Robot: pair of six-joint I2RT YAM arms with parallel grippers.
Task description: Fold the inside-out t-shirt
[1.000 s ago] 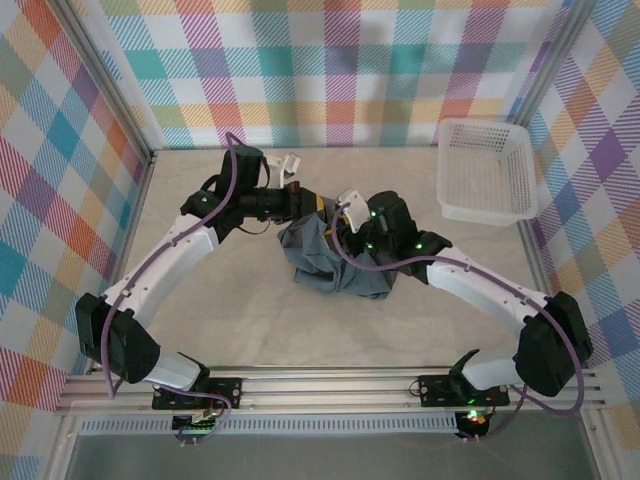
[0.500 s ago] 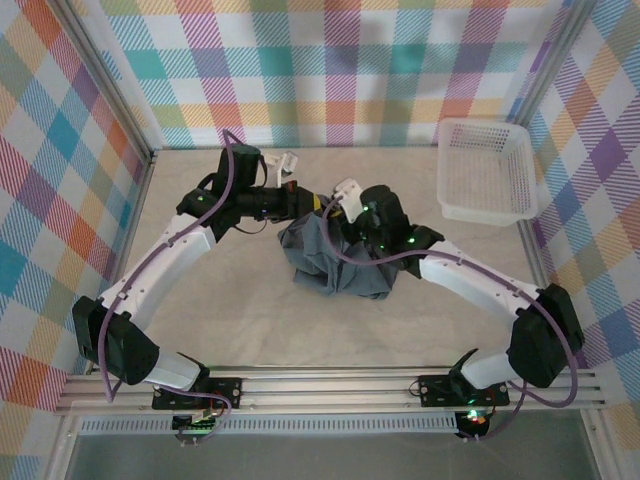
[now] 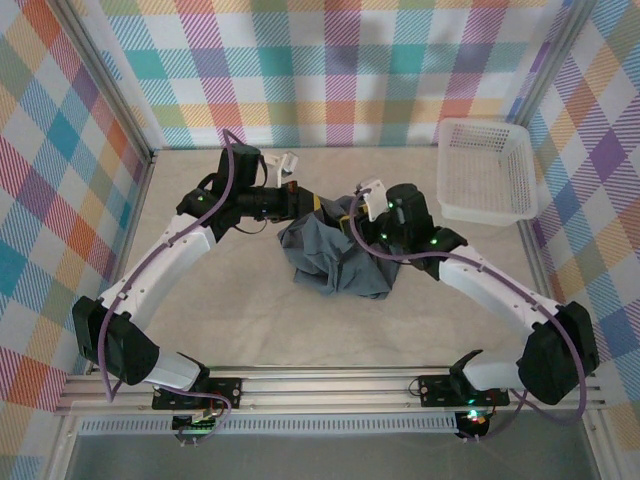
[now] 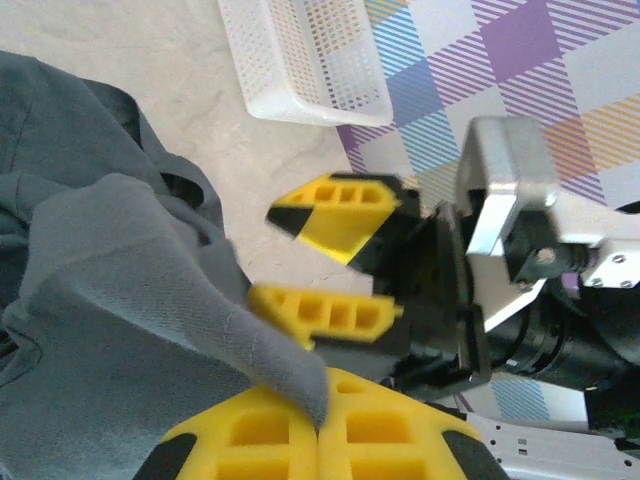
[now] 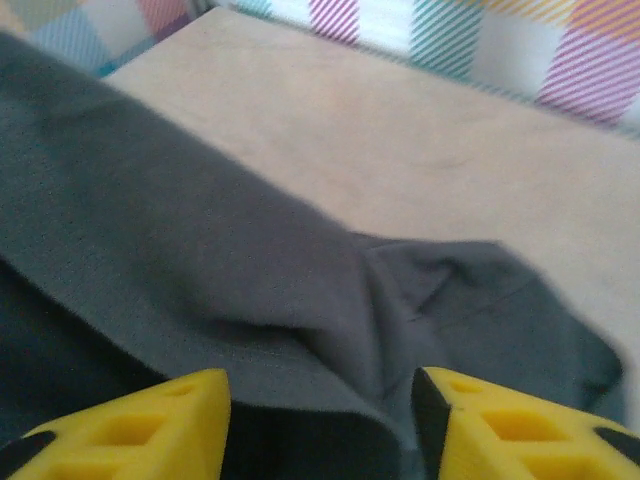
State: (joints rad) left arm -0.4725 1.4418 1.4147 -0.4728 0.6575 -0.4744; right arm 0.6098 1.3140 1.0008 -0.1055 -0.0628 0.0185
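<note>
The inside-out t-shirt (image 3: 335, 262) lies crumpled in a dark slate-grey heap at the table's middle. My left gripper (image 3: 316, 207) is at the heap's upper edge, shut on a fold of the t-shirt (image 4: 130, 300); the cloth is pinched at the yellow fingertips (image 4: 322, 405). My right gripper (image 3: 358, 214) faces the left one from the right, just above the heap's top right. Its jaws stand open in the right wrist view (image 5: 320, 400), with a ridge of the t-shirt (image 5: 250, 290) just ahead of them and not gripped. The left wrist view shows the right gripper (image 4: 268, 258) with its yellow fingers spread.
A white plastic basket (image 3: 485, 170) stands at the back right of the table, also seen as the basket (image 4: 300, 60) in the left wrist view. Plaid walls enclose the table on three sides. Bare tabletop (image 3: 230, 290) lies left of and in front of the heap.
The right gripper stayed open and drew back to the right, away from the left gripper. The left arm and its hold on the cloth stayed put.
</note>
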